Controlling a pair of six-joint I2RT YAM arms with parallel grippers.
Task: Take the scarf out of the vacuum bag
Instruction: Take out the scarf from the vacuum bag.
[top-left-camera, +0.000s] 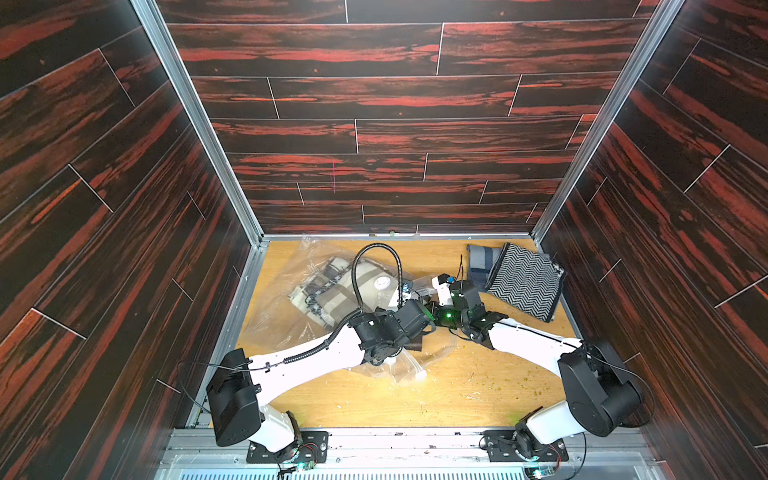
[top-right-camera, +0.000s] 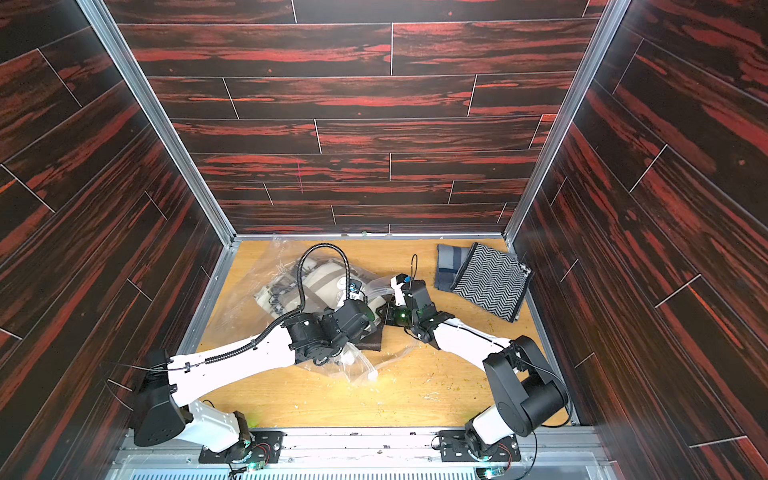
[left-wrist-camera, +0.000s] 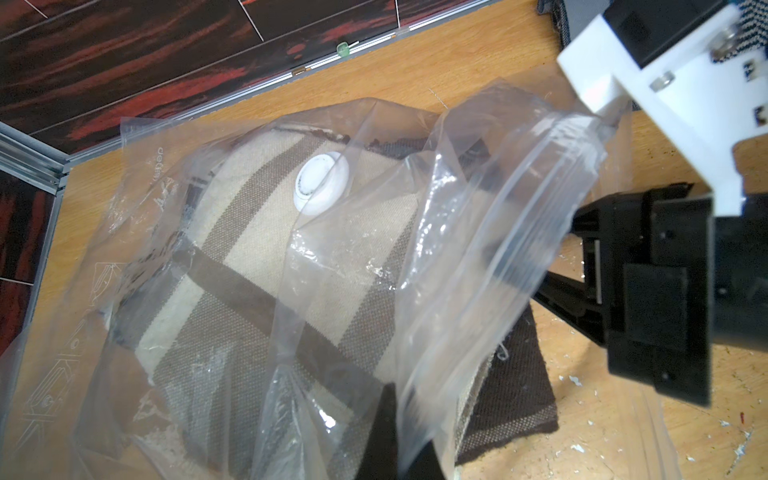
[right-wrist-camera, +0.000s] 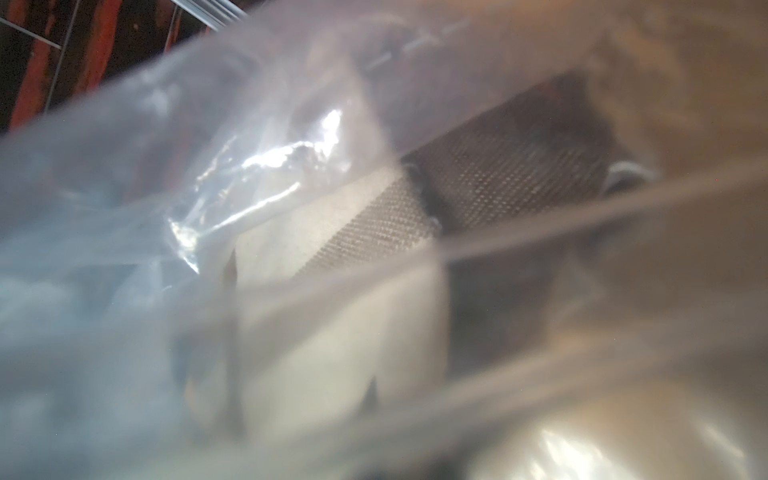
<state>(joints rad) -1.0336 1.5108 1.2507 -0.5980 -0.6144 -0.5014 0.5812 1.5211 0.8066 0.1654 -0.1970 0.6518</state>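
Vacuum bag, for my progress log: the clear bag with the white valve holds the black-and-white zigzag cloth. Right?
No. The vacuum bag with the white valve holds a beige, brown-striped scarf, as the left wrist view shows; the zigzag cloth lies outside it in a top view.

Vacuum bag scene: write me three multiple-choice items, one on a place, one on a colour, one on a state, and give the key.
1. Where do the zigzag cloth and grey cloth lie?
A. the table's far right corner
B. under the left arm
C. by the arm bases

2. What colour is the valve on the vacuum bag?
A. red
B. white
C. black

3. The striped scarf is:
A. spread on the table
B. largely inside the vacuum bag
C. draped over an arm

Key: 1 A: both sit where the back and right walls meet; 2 B: the round disc shows white; 3 B: plastic covers its stripes.
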